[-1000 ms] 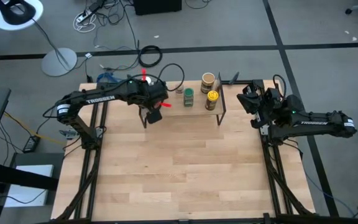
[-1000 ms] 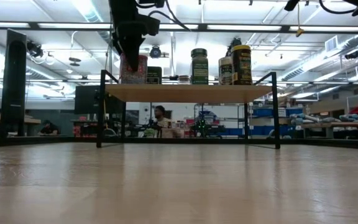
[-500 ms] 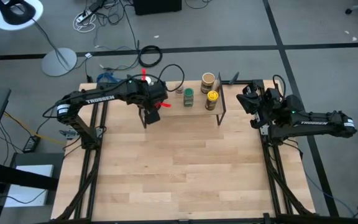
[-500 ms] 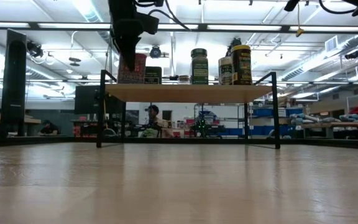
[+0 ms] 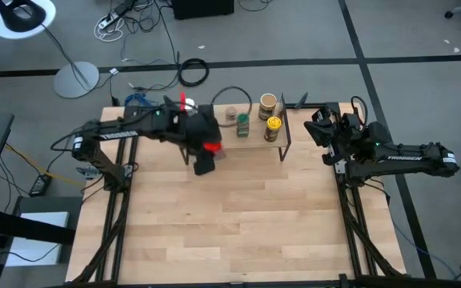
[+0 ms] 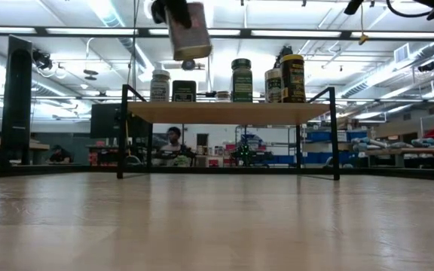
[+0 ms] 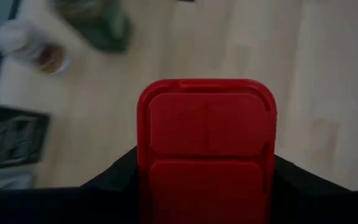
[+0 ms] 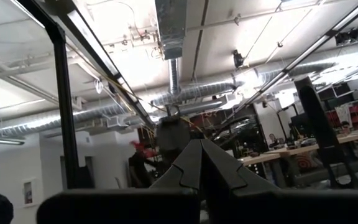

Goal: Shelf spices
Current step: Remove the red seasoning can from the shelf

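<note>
Red tin [image 7: 207, 146] clamped in my left fingers [image 5: 207, 149], held in the air above the shelf [image 6: 224, 112], near its left end. Six other spices stand on the shelf; this tin is unplaced. Right fingers [image 5: 320, 128] together, parked at the bench's far right edge.

place: workshop or lab hall | signs: bare ceiling ducts [image 8: 173, 93], strip lights [image 6: 300, 32], work benches [image 6: 420, 150], floor cables [image 5: 126, 20], seated person [image 6: 173, 139]
</note>
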Available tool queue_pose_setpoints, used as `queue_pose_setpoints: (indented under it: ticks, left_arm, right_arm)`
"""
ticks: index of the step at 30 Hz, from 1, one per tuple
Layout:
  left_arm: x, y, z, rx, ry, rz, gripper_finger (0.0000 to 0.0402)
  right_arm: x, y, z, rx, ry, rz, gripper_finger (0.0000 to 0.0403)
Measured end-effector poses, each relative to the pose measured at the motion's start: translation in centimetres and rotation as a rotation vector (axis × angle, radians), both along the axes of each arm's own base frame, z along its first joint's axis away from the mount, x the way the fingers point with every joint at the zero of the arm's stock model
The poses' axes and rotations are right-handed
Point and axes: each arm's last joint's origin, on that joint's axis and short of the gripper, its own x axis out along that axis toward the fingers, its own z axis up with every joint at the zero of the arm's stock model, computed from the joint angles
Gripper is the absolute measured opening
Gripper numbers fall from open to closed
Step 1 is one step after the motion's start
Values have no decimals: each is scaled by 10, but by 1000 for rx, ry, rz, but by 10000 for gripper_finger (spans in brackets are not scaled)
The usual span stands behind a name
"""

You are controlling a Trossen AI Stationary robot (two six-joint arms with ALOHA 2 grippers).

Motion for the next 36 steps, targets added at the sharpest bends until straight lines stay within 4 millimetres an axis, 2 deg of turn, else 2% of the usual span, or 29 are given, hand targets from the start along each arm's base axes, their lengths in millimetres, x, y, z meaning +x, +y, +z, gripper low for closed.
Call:
queue_pose_setpoints:
  ticks: [4,7,14,18,24,31,36]
  left_arm:
    - [13,-28,-13,-19,-23,-41,202]
    - [24,-49,-30,-33,29,-79,202]
    - [46,-95,-81,-44,230,-180,202]
    - [54,-114,-105,-7,302,-227,202]
    - [54,-124,-135,0,324,-222,202]
    - [44,-118,-173,43,373,-165,202]
    - [35,-116,-189,-12,293,-179,202]
  right_arm:
    - [0,0,0,22,1,14,9]
    - [1,0,-1,23,7,14,9]
    - [1,0,-1,22,8,14,9]
    - [1,0,-1,23,12,14,9]
    - [1,0,-1,24,12,18,9]
    - [1,0,-1,24,13,19,9]
    - [1,0,-1,25,13,19,9]
